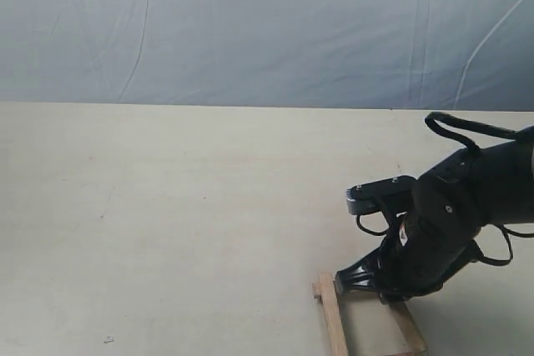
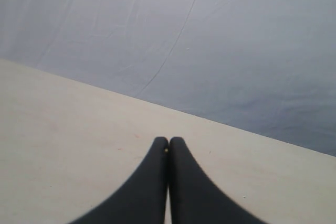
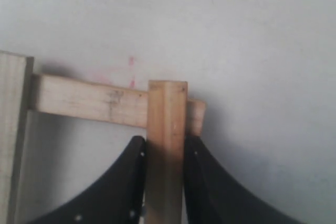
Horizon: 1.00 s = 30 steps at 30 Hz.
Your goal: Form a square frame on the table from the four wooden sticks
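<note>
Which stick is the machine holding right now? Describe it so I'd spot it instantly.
On the pale table, find the black right hand, reaching in from the right. The held stick is clamped between its fingers, with its end lying across another stick. It is the only one gripped.

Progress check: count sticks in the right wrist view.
3: held stick in the right end effector, cross stick under its tip, third stick at the cross stick's other end. Fourth may be hidden.

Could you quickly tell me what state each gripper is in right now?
Left gripper: shut, empty.
Right gripper: shut on a wooden stick.
</note>
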Each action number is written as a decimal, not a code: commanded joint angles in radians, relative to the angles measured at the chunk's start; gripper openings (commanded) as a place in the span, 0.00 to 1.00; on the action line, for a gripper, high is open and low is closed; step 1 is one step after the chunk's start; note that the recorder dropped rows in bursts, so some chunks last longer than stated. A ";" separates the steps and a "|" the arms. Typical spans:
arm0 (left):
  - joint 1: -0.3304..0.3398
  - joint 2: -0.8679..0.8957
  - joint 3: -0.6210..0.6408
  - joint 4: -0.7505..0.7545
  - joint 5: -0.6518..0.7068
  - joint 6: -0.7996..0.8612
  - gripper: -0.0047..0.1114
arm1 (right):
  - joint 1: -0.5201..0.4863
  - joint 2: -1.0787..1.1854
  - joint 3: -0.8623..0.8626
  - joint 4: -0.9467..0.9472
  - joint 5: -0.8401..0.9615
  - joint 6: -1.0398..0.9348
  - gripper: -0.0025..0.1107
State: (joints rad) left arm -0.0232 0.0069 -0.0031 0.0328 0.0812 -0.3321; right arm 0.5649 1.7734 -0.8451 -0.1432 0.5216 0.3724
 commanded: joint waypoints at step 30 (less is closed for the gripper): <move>0.002 -0.007 0.003 0.012 -0.001 -0.001 0.04 | 0.044 0.274 -0.570 0.128 0.222 0.075 0.01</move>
State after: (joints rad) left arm -0.0232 0.0069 -0.0031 0.0345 0.0812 -0.3321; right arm 0.5817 1.9963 -1.3380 -0.0104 0.7131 0.4166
